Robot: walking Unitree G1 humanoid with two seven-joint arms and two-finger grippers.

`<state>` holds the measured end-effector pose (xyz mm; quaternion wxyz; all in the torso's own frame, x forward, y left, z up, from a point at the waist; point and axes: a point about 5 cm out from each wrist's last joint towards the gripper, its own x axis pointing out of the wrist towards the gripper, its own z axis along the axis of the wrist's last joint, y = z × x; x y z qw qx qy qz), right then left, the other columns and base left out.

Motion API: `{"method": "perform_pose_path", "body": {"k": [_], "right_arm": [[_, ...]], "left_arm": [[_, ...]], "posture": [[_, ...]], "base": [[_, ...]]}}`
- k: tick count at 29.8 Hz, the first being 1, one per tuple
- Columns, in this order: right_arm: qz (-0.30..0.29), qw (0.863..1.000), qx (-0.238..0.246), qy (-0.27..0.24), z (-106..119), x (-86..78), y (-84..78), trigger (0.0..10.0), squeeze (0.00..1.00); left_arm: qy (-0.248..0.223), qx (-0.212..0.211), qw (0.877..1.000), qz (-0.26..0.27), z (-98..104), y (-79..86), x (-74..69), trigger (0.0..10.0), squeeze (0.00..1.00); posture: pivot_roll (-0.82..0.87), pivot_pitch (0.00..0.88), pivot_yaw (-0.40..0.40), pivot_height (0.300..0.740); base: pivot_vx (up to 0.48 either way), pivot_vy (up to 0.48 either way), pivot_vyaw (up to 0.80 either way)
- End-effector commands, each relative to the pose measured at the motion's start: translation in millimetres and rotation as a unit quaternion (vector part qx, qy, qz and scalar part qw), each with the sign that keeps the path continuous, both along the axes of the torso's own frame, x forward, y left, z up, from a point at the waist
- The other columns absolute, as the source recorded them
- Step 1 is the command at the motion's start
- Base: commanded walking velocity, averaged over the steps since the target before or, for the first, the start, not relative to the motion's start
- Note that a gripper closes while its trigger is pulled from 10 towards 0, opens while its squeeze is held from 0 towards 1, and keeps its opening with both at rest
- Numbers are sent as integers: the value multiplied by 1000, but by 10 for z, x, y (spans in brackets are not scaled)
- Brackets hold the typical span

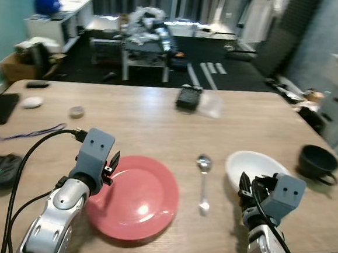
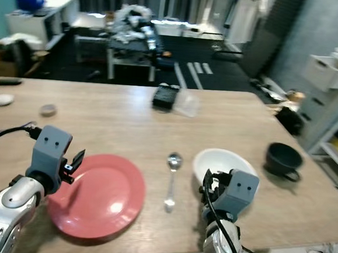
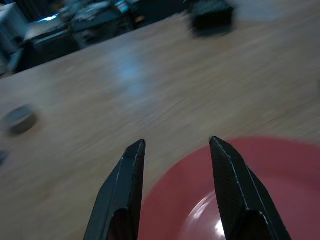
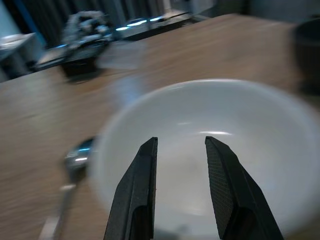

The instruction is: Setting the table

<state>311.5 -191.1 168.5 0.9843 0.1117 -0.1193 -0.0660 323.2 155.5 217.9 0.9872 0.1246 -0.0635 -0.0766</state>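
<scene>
Beside round red plate [image 1: 137, 197], metal spoon [image 1: 203, 182].

A wooden table [image 1: 146, 116] filled the middle of the frame. A red plate [image 1: 137, 197] sat at lower centre, a spoon [image 1: 203, 183] just right of it, then a white bowl [image 1: 250, 168]. A dark mug [image 1: 317, 161] stood at the right edge. The left gripper [image 1: 110, 167] hung over the plate's left rim, while the right gripper [image 1: 249, 190] sat at the bowl's near rim.

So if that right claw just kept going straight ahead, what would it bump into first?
Most likely nothing close by: the right gripper is open and pointing out over the white bowl. How far off the bowl is, I can't judge.
</scene>
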Motion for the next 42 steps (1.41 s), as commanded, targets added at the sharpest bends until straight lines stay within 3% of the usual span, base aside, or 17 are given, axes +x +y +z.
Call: {"method": "perform_pose_path", "body": {"k": [1,10,35,37,38,39,40,42], "right_arm": [[2,1000,-5,6,-51,-10,22,10000,0],[5,1000,0,9,-62,-9,28,10000,0],[2,1000,7,14,-92,-19,5,10000,0],[2,1000,7,14,-98,-21,4,10000,0],[2,1000,6,14,-98,-23,5,10000,0],[2,1000,6,14,-98,-23,5,10000,0],[4,1000,6,10,-89,-28,12,10000,0],[5,1000,-1,5,-70,-29,12,10000,0]], "left_arm": [[8,7,1000,9,-61,45,-7,10000,0],[9,6,1000,11,-66,51,-6,10000,0],[5,3,1000,8,-61,26,-5,10000,0],[-16,13,1000,18,-15,32,-8,10000,0],[-60,19,997,42,90,51,-19,10000,0],[-60,19,997,42,90,51,-19,10000,0],[-120,41,990,60,240,63,-53,10000,0],[-147,45,987,39,318,13,-86,10000,0]], "posture": [[38,140,58,740],[39,143,58,740],[37,149,59,740],[38,150,59,740],[39,150,60,740],[39,150,60,740],[38,151,61,740],[42,151,58,740]], "base": [[0,0,0],[0,0,0],[0,0,-800],[0,0,-800],[0,0,-800],[0,0,-800],[0,0,-800],[0,0,-800]]}}
